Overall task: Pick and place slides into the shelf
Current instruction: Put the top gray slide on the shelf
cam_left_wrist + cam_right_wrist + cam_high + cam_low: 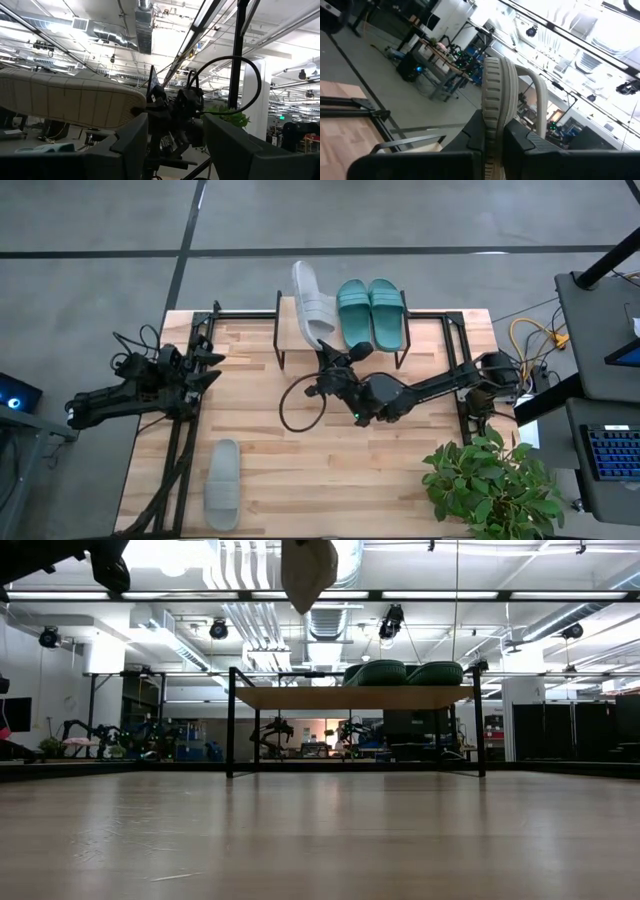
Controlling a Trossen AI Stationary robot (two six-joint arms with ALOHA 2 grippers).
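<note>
My right gripper (335, 352) is shut on a light grey slide (313, 305), held in the air over the left part of the shelf (286, 330). In the low view the slide (308, 570) hangs well above the shelf's plank (350, 697). The teal-green pair (371, 312) lies side by side on the right part of the shelf, soles down. The second grey slide (222, 483) lies flat on the table near the front left. My left gripper (213, 366) is open and empty at the table's left side, pointing toward the held slide (70, 105). My right gripper pinches the grey slide's sole at one end (492, 131) between its two fingers, one on each face of the sole. The fingers come from the table's near side, slanting up. The slide is lifted clear, its free end toward the far edge, its strap (536, 95) to one side.
A potted plant (490, 485) stands at the table's near right corner. A black cable loop (295, 405) hangs by the right arm. Black frame rails (180, 450) run along the table's left and right sides. Bare wood lies between the shelf and the near edge.
</note>
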